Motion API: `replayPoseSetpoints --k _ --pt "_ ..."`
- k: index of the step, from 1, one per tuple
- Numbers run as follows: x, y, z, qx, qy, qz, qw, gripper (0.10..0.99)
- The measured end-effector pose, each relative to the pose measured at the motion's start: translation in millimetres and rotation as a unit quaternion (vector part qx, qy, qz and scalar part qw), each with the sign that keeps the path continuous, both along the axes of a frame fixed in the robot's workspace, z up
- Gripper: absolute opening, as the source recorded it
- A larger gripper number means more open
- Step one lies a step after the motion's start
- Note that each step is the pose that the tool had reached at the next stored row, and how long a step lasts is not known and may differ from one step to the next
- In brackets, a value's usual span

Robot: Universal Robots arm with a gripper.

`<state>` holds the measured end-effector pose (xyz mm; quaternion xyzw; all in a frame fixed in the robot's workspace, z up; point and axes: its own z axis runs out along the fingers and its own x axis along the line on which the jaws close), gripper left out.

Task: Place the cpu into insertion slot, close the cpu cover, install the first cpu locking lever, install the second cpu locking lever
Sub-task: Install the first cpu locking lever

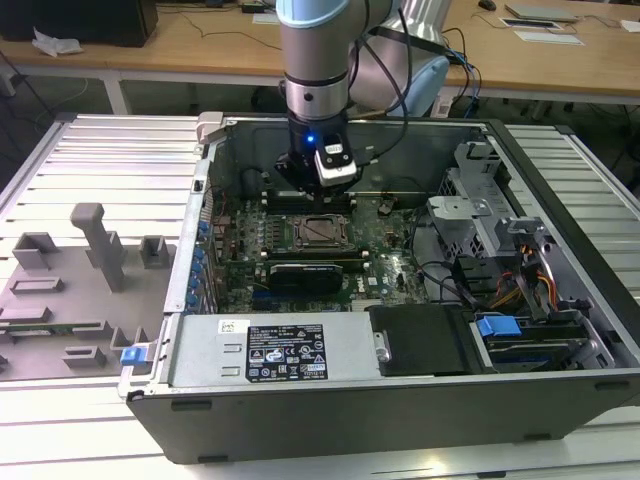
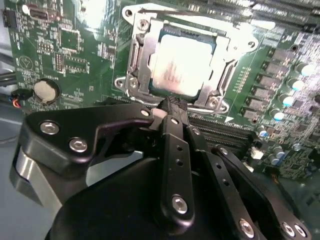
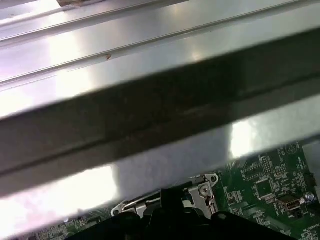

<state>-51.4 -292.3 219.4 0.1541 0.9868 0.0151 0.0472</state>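
A single robot arm is reaching down into an open desktop computer case [image 1: 560, 330] that is lying on its side on a ribbed metal table [image 1: 110, 160]. In the exterior view, the gripper [image 1: 318, 192] is hanging over the green motherboard [image 1: 395, 270], just behind the insertion slot [image 1: 322, 231], which is sitting near the middle of the board. In the second wrist view, the black fingers [image 2: 172, 125] are pressing together with no gap showing between their tips and nothing held between them, and the gripper [image 2: 171, 106] is hovering right at the near edge of the socket. The cpu [image 2: 181, 65], a pale silvery square, is lying flat inside the insertion slot [image 2: 137, 60], and the cpu cover [image 2: 216, 62], a thin silver-grey frame with a square window, is lying down around the chip so that its metal top is showing through the window. A round coin battery [image 2: 44, 91] is sitting on the board well apart from the socket. In the first wrist view, the grey wall of the case [image 3: 150, 90] is spanning the frame, with a corner of the socket's metal frame [image 3: 202, 187] and a patch of green board [image 3: 270, 190] peeking beneath it. In the exterior view, a black graphics card [image 1: 310, 270] is lying just in front of the socket, a labelled power supply [image 1: 270, 350] is resting along the near edge of the case, and grey holders [image 1: 100, 245] are standing on the table at the exterior view's left
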Motion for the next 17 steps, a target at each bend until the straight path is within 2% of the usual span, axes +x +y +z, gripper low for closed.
replayPoseSetpoints --k 1,8,12,13,14,15,16,17 --pt "0.0 -3.6 0.0 0.0 0.0 0.0 1.0 0.106" --pt "0.0 -19.3 0.0 -0.0004 0.0 0.0 1.0 0.106" --pt "0.0 -25.3 0.0 -0.0035 0.0004 0.0 1.0 0.106" --pt "0.1 -26.1 -0.1 -0.0051 0.0007 0.002 1.0 0.106" --pt "0.0 -26.5 -0.2 -0.0105 0.0022 0.007 0.9999 0.106" --pt "0.0 -26.5 -0.5 -0.0187 0.0045 0.016 0.9997 0.106" --pt "0.0 -26.5 -0.6 -0.0234 0.0055 0.024 0.9994 0.106" --pt "0.1 -26.5 -0.6 -0.0248 0.0056 0.03 0.9992 0.106"
